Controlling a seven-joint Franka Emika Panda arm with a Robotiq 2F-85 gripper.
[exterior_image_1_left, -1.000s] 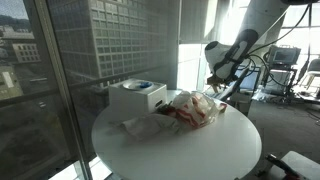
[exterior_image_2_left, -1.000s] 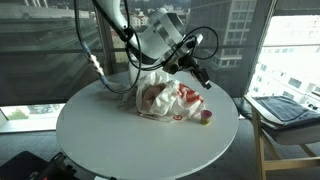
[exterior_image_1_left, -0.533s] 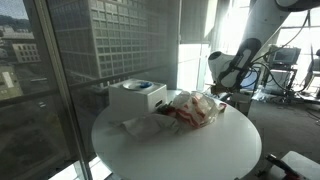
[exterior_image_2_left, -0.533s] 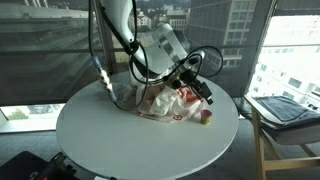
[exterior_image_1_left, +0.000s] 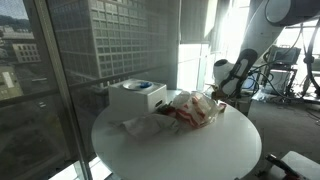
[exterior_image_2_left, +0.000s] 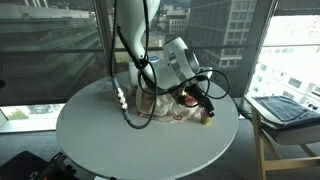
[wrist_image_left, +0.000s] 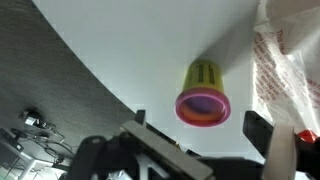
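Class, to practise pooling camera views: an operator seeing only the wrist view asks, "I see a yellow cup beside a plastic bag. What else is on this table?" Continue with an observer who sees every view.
Observer: A white box with something blue on top stands beyond the bag.
Operator: Where does the arm come in from?
Observer: From the side opposite the box; in an exterior view the arm bends down to the gripper beside the bag.

Count: 1 yellow cup, 1 crumpled plastic bag, 1 white box, 1 round table.
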